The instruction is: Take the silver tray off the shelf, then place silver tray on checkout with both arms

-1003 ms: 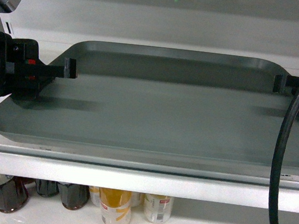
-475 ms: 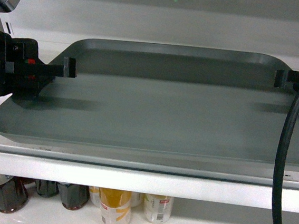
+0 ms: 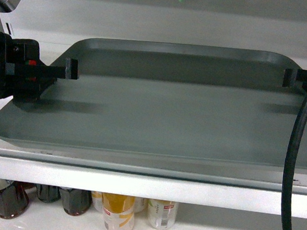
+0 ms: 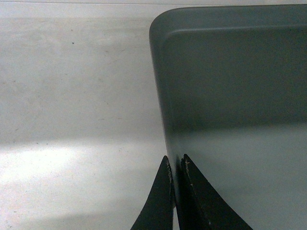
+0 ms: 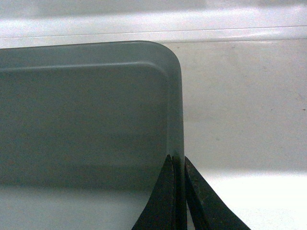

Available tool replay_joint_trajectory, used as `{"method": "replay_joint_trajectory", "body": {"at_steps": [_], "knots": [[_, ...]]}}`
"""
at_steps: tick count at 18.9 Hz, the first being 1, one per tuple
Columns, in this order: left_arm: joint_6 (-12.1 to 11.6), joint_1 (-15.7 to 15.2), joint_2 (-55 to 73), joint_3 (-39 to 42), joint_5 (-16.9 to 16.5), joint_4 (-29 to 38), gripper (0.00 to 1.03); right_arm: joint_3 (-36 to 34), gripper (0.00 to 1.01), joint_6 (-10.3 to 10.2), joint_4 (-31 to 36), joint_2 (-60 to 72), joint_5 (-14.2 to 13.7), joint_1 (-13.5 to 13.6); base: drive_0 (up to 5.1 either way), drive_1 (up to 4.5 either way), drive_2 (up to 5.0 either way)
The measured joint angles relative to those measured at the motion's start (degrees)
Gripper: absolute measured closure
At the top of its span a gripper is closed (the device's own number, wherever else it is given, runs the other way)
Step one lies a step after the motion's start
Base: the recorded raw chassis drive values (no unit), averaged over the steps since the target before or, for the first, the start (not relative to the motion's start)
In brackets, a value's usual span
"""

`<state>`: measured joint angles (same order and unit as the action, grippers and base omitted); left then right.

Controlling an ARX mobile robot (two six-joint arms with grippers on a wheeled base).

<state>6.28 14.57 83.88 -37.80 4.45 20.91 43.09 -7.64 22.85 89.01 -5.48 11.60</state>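
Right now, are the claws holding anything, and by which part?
Yes. Both hold the tray by its raised rim: the left claw is shut on the left side edge, the right claw on the right side edge.

The silver tray [image 3: 164, 116] runs off the head view's right edge — its right rim goes unseen behind a thick black cable [image 3: 296, 161]. The right gripper [image 3: 288, 79] is mostly cut off there. Below the shelf [image 3: 136, 184], the bottles [image 3: 9, 199] and cans [image 3: 118, 215] show only partly — labels too blurred to read.
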Motion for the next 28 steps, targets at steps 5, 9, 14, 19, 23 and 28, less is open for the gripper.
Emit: {"method": "replay_joint_trajectory", "body": {"at_steps": [5,9,14,19,23,28], "knots": [[0.02,0.00,0.00,0.00,0.00,0.00,1.00,0.00,0.98,0.02,0.00,0.00,-0.04,0.00,0.0,0.00,0.0],[0.02,0.00,0.00,0.00,0.00,0.00,1.00,0.00,0.98,0.04,0.00,0.00,-0.04,0.00,0.0,0.00,0.0],[0.02,0.00,0.00,0.00,-0.02,-0.07,1.00,0.00,0.98,0.09,0.02,0.00,-0.07,0.00,0.1,-1.89,2.1],[0.02,-0.09,0.00,0.00,-0.17,0.02,1.00,0.00,0.98,0.17,0.20,-0.04,-0.11,0.00,0.1,-3.92,4.2],[0.04,-0.11,-0.07,0.00,-0.20,-0.11,1.00,0.00,0.98,0.20,0.24,-0.17,-0.15,0.00,0.1,-3.90,4.2],[0.09,0.09,-0.07,0.02,-0.24,-0.04,1.00,0.00,0.98,0.22,-0.02,-0.20,-0.24,-0.04,0.1,-3.93,4.2]]}}
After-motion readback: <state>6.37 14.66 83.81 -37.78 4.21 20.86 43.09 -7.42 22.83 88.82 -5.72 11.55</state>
